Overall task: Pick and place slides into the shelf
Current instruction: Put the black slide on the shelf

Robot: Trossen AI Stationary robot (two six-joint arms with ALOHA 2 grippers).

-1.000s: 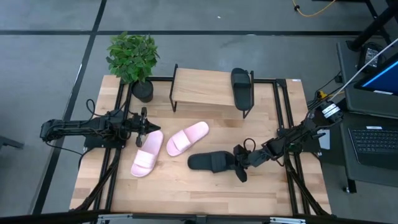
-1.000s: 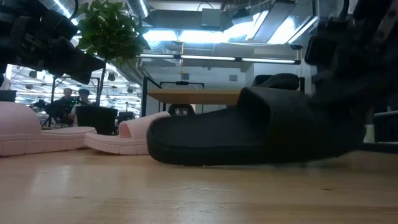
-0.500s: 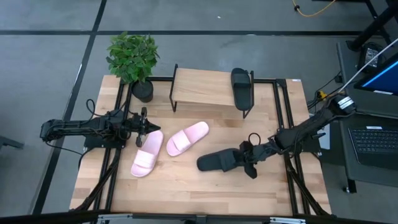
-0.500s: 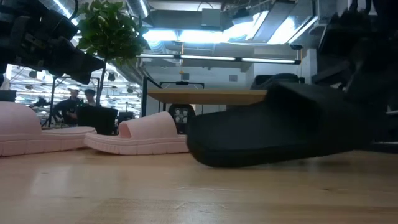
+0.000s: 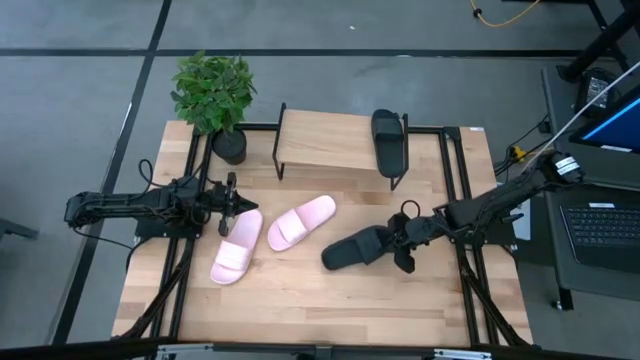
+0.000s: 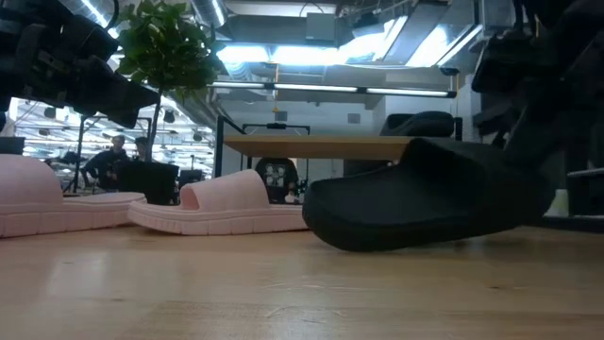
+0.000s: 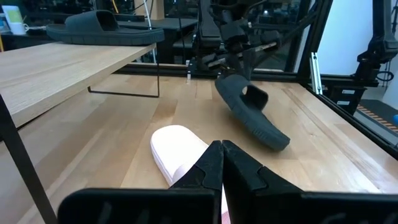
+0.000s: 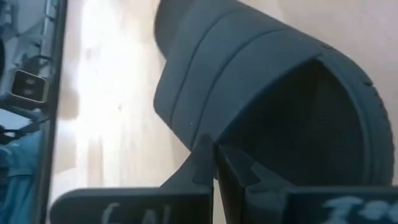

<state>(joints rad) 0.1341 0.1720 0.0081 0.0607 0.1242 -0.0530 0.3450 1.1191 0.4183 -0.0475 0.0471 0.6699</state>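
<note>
Near table centre, right pincer [image 5: 404, 243] clamps black slide [image 5: 357, 248], toe raised.

The black slide's [image 8: 261, 106] heel end is cut off in the right wrist view.

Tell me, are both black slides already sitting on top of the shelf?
No. In the high view only one black slide lies on the shelf; the other black slide is down at the table by the right gripper.

Bright, even light; close objects blurred.
</note>
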